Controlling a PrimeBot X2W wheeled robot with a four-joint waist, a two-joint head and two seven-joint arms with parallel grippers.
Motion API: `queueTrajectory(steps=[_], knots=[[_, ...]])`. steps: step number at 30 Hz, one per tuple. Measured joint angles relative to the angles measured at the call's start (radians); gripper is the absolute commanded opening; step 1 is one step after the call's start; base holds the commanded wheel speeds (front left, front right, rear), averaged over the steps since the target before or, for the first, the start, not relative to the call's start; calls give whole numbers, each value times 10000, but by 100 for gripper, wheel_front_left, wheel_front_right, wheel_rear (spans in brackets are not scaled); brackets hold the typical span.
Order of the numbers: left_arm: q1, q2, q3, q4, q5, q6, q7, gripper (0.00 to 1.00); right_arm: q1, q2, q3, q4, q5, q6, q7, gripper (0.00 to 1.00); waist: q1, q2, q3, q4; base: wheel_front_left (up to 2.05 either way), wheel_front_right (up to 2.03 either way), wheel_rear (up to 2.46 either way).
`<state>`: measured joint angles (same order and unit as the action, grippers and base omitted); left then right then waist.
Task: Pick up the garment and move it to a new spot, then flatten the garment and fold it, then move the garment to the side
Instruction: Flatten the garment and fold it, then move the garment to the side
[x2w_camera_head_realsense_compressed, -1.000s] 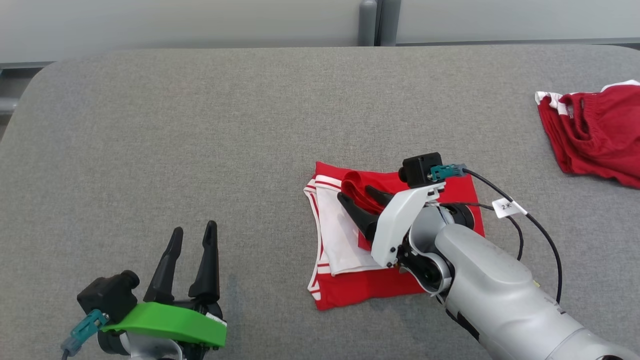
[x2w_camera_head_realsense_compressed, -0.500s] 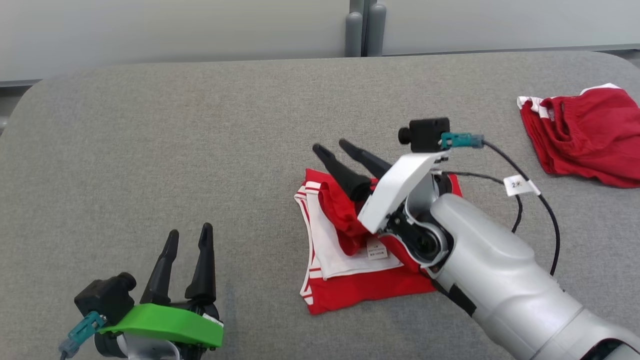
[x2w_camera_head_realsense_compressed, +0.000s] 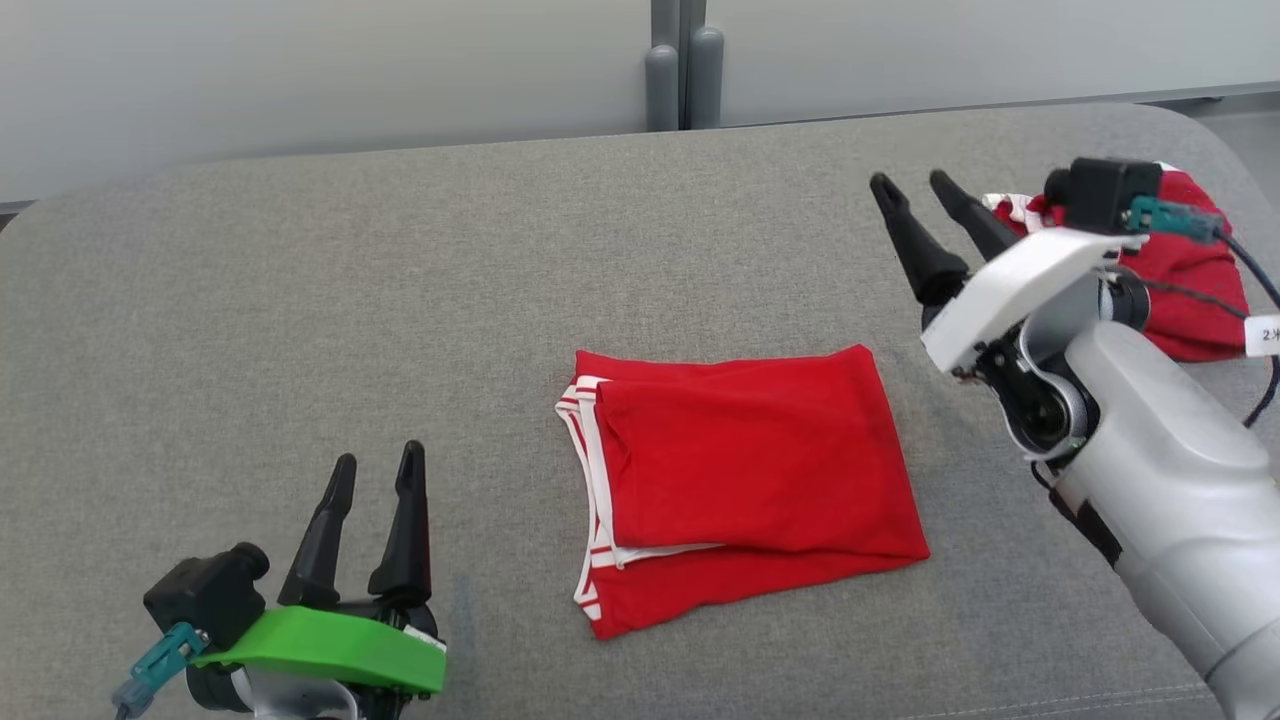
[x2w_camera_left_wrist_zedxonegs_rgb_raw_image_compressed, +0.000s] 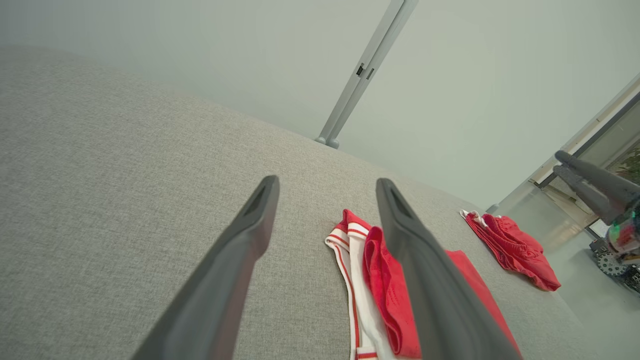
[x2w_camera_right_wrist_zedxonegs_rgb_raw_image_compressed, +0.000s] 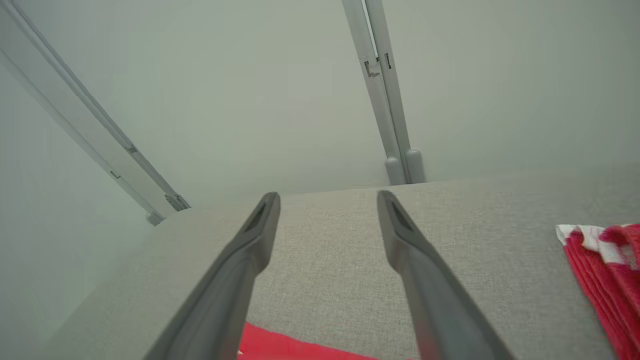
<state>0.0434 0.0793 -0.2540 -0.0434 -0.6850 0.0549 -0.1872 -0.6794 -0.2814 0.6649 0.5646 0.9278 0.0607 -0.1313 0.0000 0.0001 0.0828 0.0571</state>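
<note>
Lying mid-frame: one folded garment (x2w_camera_head_realsense_compressed: 750, 470); a second garment (x2w_camera_head_realsense_compressed: 1195, 325) upper right; left gripper (x2w_camera_head_realsense_compressed: 378, 455) and right gripper (x2w_camera_head_realsense_compressed: 910, 180) both gape wide, empty.

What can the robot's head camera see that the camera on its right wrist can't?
Head camera, not the right wrist one: the left gripper with its green cover, the silver forearm of the right arm, and the whole folded red garment.
Right wrist camera, not the head one: a slanted rail on the wall.
Both: the right gripper with fingers open, a bit of the folded garment, the other red garment, the grey table and the upright post.
</note>
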Motion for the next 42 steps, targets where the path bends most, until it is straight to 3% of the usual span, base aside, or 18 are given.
queueTrajectory(steps=[6,14,31,32,34,35,38,42], knots=[[11,21,-15,-150,4,27,4,100,1248,-497,512,468,-52,98,301,100,0,0,163,-213,0,0,0],[-2,31,-136,-314,35,27,92,100,2380,-523,821,755,412,360,750,100,0,0,498,-252,0,0,0],[-41,31,-268,-341,134,27,119,100,2407,-604,685,886,920,533,963,100,0,0,957,545,0,0,0],[-42,31,-257,-337,134,29,117,100,2406,-600,685,899,974,533,984,93,0,0,971,597,0,0,0],[-42,29,-159,-334,134,50,107,100,2383,-564,700,913,1043,535,1078,47,0,0,992,679,0,0,0],[-42,33,-104,-330,134,82,107,100,2368,-531,706,911,1064,535,1099,41,0,0,999,702,0,0,0],[-42,38,-77,-324,134,82,105,100,2366,-466,738,903,1149,537,1160,2,0,0,996,731,0,0,0],[-42,36,-52,-318,134,82,104,100,2366,-464,805,865,1208,621,1158,0,0,0,977,719,0,0,0]])
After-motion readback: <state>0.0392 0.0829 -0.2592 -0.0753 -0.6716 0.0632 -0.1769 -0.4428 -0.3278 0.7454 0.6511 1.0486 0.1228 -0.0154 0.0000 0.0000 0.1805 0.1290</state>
